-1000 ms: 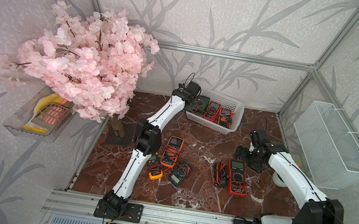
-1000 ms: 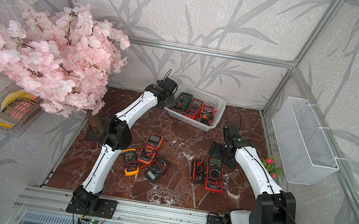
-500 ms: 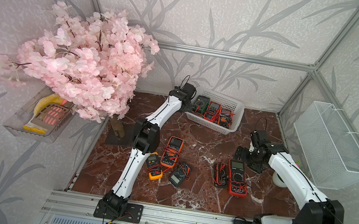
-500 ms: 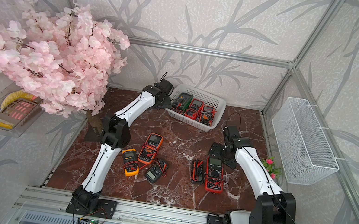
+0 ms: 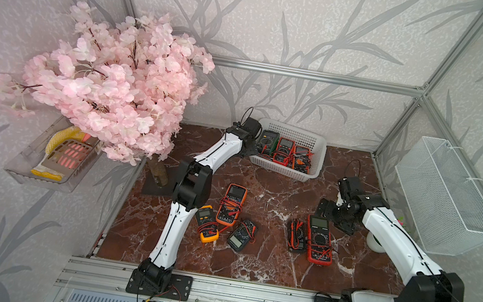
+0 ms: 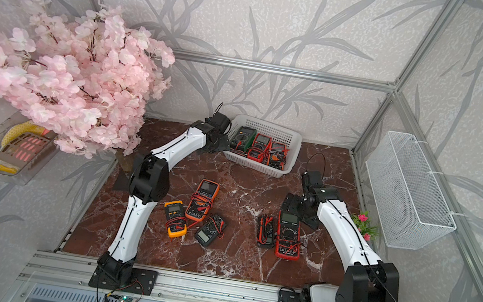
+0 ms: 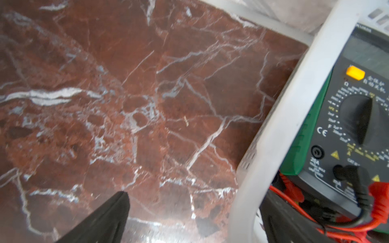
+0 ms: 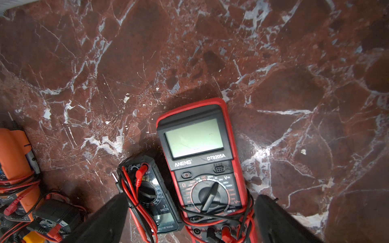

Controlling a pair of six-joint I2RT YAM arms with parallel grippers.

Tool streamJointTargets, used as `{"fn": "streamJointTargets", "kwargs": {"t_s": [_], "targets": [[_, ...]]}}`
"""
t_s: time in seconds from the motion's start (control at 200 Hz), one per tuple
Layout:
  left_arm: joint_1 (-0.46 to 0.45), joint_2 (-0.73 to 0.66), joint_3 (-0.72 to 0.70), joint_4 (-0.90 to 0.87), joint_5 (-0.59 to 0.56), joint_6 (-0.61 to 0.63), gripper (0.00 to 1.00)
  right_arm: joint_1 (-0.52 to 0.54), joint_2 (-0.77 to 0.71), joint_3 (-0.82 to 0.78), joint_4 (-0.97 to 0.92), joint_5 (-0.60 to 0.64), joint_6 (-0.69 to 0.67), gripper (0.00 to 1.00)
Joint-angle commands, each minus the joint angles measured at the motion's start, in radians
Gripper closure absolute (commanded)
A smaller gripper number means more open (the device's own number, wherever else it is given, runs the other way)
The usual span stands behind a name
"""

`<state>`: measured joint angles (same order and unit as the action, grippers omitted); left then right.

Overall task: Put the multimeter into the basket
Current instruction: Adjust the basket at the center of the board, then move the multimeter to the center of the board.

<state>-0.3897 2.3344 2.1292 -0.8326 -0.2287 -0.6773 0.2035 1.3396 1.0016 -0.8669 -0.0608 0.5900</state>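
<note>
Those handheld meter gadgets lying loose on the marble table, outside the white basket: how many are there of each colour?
orange multimeter: 1
yellow multimeter: 1
black multimeters: 2
red multimeter: 1
Total: 5

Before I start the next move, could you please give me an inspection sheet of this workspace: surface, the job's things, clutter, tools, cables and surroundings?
Surface: red-brown marble tabletop, white-veined; no spill seen.
Job's things: low white perforated plastic basket holds three multimeters; five lie outside, among them the large red multimeter and the large orange multimeter.
Clutter: small pink-flowered plant beside the right arm.
Tools: left tool open, empty, at one end of the basket; right tool open, empty, above the large red multimeter.
Cables: red and black test leads wrapped around the meters.
Surroundings: pink artificial blossom tree, white wire-mesh basket on the side wall, clear wall shelf.
</note>
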Motion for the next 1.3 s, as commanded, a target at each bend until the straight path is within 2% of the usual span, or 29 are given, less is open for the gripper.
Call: {"fn": "streamJointTargets", "kwargs": {"t_s": [0.0, 0.16, 0.345, 0.515, 0.715, 0.845, 1.065, 1.3], "targets": [[-0.012, -0.053, -0.117, -0.085, 0.016, 0.006, 0.0, -0.006, -0.022, -0.024, -0.01, 0.016, -0.014, 0.01], [-0.026, -0.141, -0.256, -0.037, 0.038, -0.009, 0.0, -0.007, -0.019, -0.042, -0.015, 0.022, -0.02, 0.01], [-0.04, -0.228, -0.324, -0.007, 0.055, -0.017, 0.0, -0.006, -0.011, -0.068, -0.023, 0.027, -0.025, 0.01], [-0.04, -0.262, -0.288, 0.003, 0.076, 0.018, 0.0, -0.007, 0.01, -0.09, -0.012, 0.028, -0.059, 0.01], [-0.037, -0.248, -0.152, -0.035, 0.129, 0.067, 0.0, -0.006, 0.038, -0.091, 0.005, 0.014, -0.093, 0.01], [-0.039, -0.265, -0.123, -0.041, 0.159, 0.066, 0.0, -0.001, 0.066, -0.082, 0.011, 0.009, -0.106, 0.01], [-0.05, -0.333, -0.15, -0.038, 0.186, 0.063, 0.0, 0.026, 0.117, -0.069, 0.013, 0.033, -0.131, 0.01], [-0.068, -0.43, -0.282, 0.014, 0.218, 0.034, 0.0, 0.049, 0.162, -0.054, 0.026, 0.032, -0.14, 0.01]]}}
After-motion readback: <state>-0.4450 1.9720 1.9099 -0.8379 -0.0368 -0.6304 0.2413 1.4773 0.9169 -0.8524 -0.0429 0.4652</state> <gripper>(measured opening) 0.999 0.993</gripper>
